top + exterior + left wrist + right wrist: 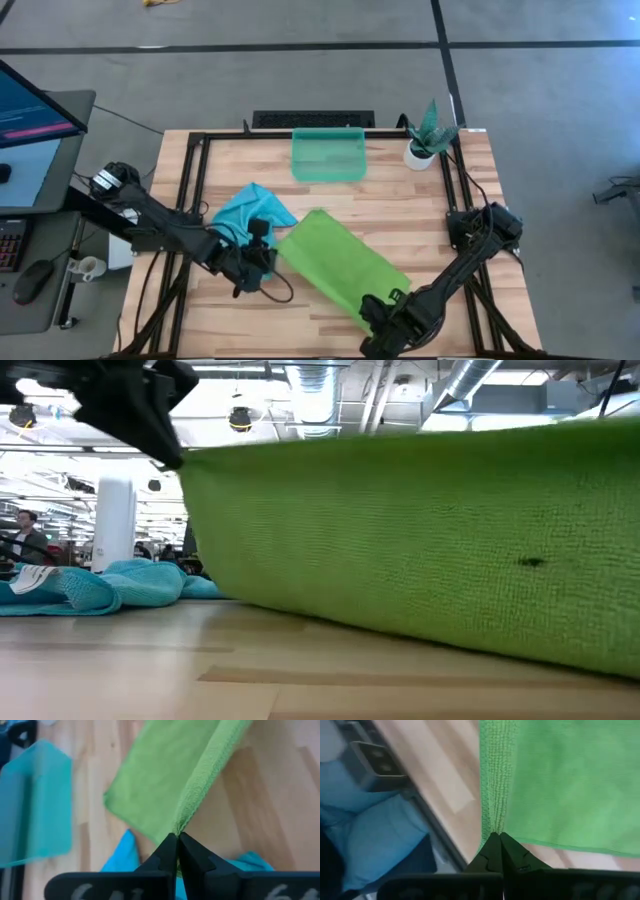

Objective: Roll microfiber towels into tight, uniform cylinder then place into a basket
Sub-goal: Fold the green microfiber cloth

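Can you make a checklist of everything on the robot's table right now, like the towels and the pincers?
Surface: wooden table, black frame around it.
Job's things: green towel lifted along one edge between both arms; blue towel crumpled beside it; basket empty at the far edge.
Clutter: potted plant right of the basket.
Pincers: left pincer shut on a green towel corner; right pincer shut on another corner.
Cables: a black cable loops by the left pincer.
Surroundings: monitor and mouse on a side desk; a person far behind.

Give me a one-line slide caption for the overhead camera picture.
Both grippers, left and right, pinch opposite ends of the green towel; blue towel crumpled beside it.
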Motion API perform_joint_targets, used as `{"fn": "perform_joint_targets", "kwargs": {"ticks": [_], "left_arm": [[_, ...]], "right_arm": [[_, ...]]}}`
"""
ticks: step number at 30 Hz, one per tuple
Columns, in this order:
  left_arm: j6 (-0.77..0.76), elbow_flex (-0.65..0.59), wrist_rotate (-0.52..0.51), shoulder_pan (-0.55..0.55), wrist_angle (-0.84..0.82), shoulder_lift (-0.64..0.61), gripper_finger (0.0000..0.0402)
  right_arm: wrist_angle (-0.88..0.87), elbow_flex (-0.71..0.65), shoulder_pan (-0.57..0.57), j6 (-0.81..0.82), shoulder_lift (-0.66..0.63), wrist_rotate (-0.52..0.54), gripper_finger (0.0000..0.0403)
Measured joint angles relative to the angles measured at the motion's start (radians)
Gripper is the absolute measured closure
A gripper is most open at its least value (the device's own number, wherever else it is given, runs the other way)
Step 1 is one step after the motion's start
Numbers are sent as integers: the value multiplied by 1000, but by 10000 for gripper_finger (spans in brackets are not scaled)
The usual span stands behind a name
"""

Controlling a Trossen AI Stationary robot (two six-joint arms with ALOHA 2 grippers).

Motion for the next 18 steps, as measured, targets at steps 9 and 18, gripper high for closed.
{"fn": "perform_joint_targets", "kwargs": {"ticks": [9, 18], "left_arm": [[112, 1, 2, 148, 62, 36, 401], [215, 0, 2, 238, 181, 144, 401]], "right_arm": [[-191, 0, -2, 114, 0, 14, 398], [-252, -52, -21, 145, -1, 22, 399]]}}
